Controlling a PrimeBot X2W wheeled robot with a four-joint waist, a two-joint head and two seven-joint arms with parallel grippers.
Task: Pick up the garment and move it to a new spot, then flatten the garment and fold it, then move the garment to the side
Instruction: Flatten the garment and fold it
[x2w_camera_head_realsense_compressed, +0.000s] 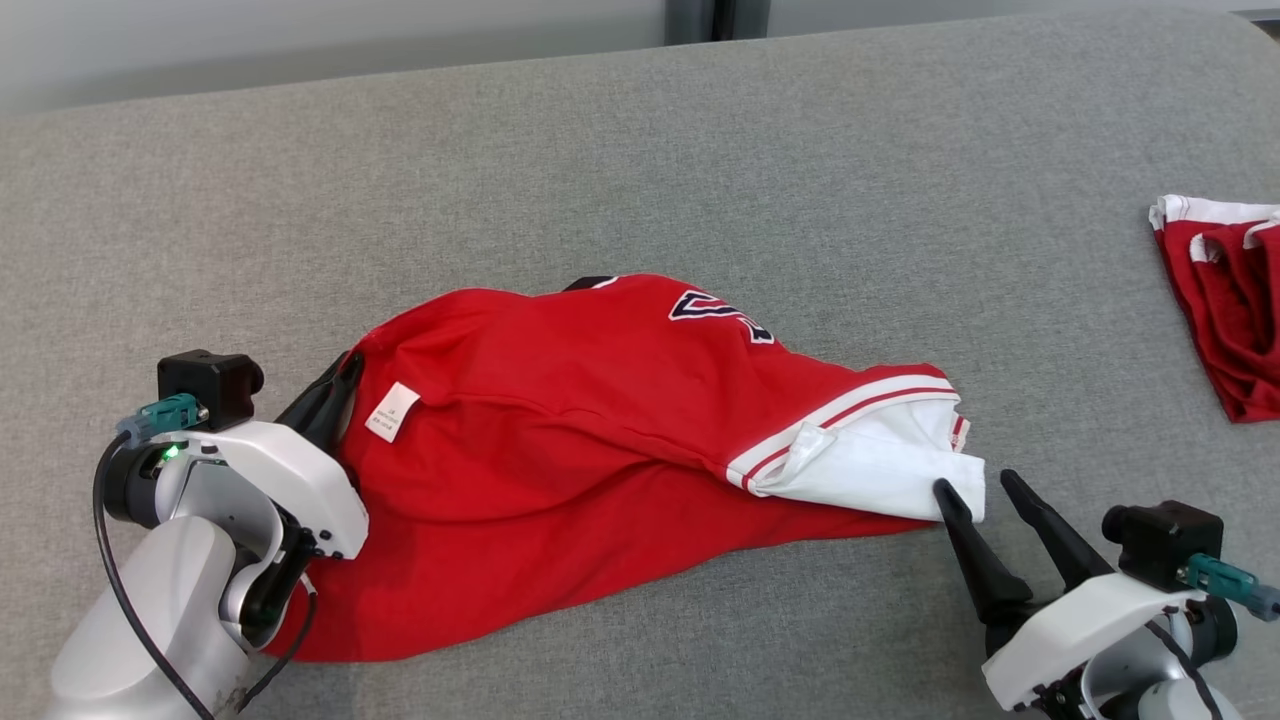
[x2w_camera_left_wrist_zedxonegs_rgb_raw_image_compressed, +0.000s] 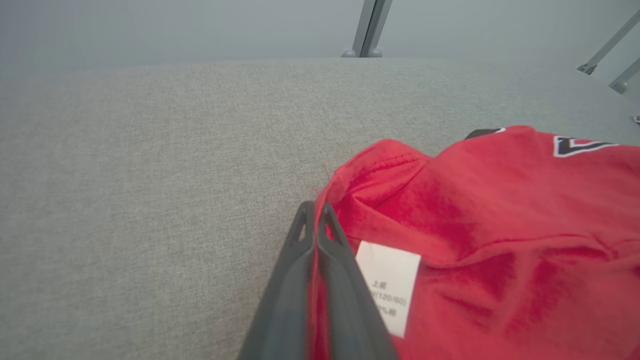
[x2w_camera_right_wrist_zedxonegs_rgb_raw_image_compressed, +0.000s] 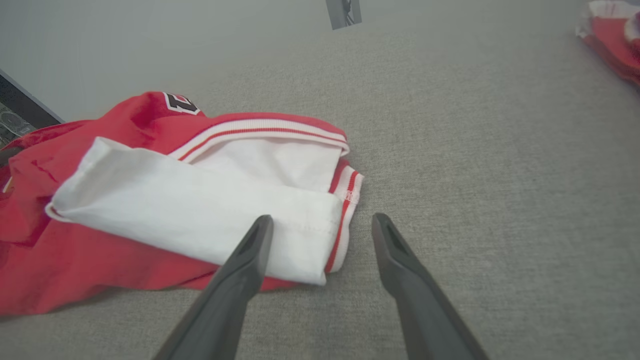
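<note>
Smooth cloth garment (x2w_camera_head_realsense_compressed: 560, 440) on matt (coarse-woven) upholstery (x2w_camera_head_realsense_compressed: 700, 150).

Even bright light; soft shadows; wrist backgrounds perhaps hazy

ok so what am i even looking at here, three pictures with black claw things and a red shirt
It is a two-armed robot. One picture looks down from its head; the other two come from cameras on its left and right wrists, looking along each claw. A red shirt with a white sleeve lies crumpled on a grey padded surface; another red garment lies at the far right. The left gripper is shut on the shirt's edge beside its white label. The right gripper is open at the sleeve, holding nothing.
</note>
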